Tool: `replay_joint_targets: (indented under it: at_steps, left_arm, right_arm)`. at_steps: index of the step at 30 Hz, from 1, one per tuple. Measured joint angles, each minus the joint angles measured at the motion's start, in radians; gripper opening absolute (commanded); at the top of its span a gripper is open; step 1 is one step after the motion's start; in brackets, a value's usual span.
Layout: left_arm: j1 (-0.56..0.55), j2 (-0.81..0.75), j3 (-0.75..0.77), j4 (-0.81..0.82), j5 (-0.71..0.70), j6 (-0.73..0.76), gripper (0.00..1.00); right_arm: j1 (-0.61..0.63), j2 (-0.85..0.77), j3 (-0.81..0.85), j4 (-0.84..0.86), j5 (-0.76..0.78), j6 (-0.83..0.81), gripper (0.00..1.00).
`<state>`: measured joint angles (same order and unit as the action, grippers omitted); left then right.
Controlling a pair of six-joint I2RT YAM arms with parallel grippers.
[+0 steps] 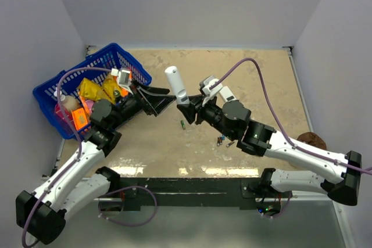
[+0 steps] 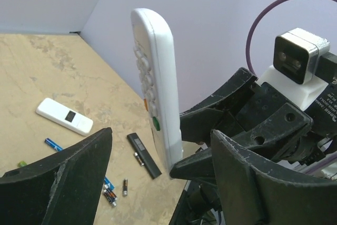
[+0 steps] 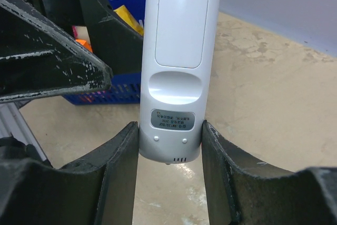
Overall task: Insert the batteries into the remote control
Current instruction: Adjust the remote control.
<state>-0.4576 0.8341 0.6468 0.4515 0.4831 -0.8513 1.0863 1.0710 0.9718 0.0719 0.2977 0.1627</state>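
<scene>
Remote control [image 1: 176, 85] is off the surface [image 1: 261, 85], standing near upright with a slight tilt, rounded end up. Its bottom end is pinched between the right gripper [image 1: 185, 105] fingers [image 3: 118, 172], one pressed on each narrow side. In the right wrist view the fingers clamp only the lowest part, level with the small grey label. The back with its thumb recess faces that camera, and the back panel looks shut.

The button face, with a green and an orange key, faces the left wrist camera. Left gripper [image 1: 170, 97] comes in from the left at mid height of the remote control, fingers [image 2: 63, 177] spread wide, holding nothing. In the left wrist view one finger sits on each side of the remote's lower half, with a gap showing on both. In the right wrist view a left fingertip is just beside the remote's edge; cannot tell if it touches.

Batteries [image 1: 221, 140] lie loose on the surface below the remote control, a few bunched near the right arm. A green one lies apart, under the held remote, and a blue one is further off in the left wrist view. All are flat and none is gripped.

Black remote [image 2: 144, 155] lies flat near the batteries. Wider white remote [image 2: 64, 116], with a dark window, is beyond it, apart. Blue basket [image 1: 70, 79] with yellow and orange items sits at far left, behind the left arm. A brown lump [image 1: 312, 140] is at the right edge.
</scene>
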Motion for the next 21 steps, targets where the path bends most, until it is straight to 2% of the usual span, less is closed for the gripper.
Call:
replay_joint_targets:
  at_steps: [7,16,21]
  left_arm:
    - [-0.106,0.062,0.0,0.012,-0.09,-0.005,0.69]
    - [-0.154,0.091,0.0,0.011,-0.209,-0.004,0.54]
    - [-0.167,0.108,-0.001,0.01,-0.238,-0.004,0.53]
  right_arm:
    - [0.001,0.028,0.0,-0.007,0.028,-0.018,0.0]
    - [0.021,0.056,0.0,-0.01,0.062,-0.033,0.0]
    - [0.026,0.063,0.0,-0.01,0.089,-0.033,0.0]
